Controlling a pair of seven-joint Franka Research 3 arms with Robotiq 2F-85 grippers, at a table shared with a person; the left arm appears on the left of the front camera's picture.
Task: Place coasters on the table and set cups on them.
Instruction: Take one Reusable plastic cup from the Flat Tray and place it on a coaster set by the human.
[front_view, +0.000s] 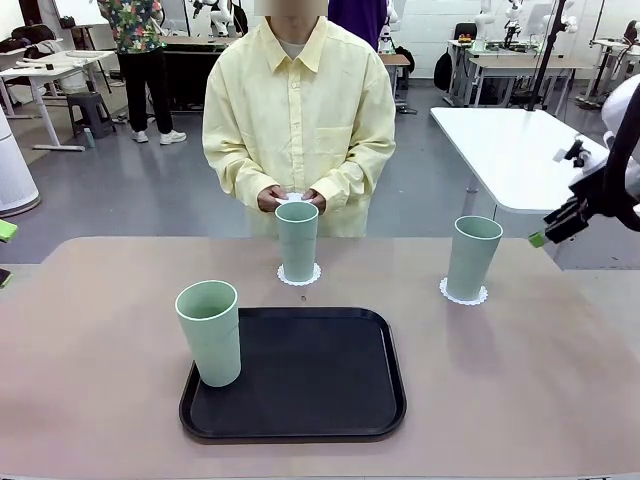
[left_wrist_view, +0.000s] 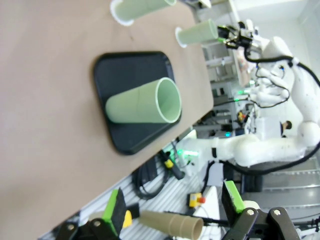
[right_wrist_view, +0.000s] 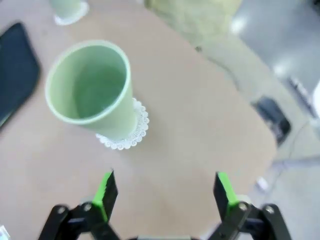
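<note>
Right pincer (right_wrist_view: 165, 186) hangs spread wide and empty, green pads apart, just short of the right-hand cup (right_wrist_view: 90, 90). That cup stands upright on its lacy right coaster (right_wrist_view: 137, 130), far right on the beige table (front_view: 100, 300). Left pincer (left_wrist_view: 174, 200) is likewise released, gripping nothing, out past the table's left side.

Middle cup (front_view: 297, 240) sits on the middle coaster (front_view: 299, 275), at the far edge in front of the person. And the third cup (front_view: 210, 332) waits on the left side of the black tray (front_view: 320, 390), no doily under it. The person's hands (front_view: 272, 198) hold something small and white, likely the last coaster.

These tumblers look light, stiff matte plastic, tall and tapering to a narrow base, so I'd say tippy. Best taken around the wall at about mid-height, squeezed gently. The doilies are thin scalloped paper, flimsy, liable to slide or crumple under a dragged cup.
</note>
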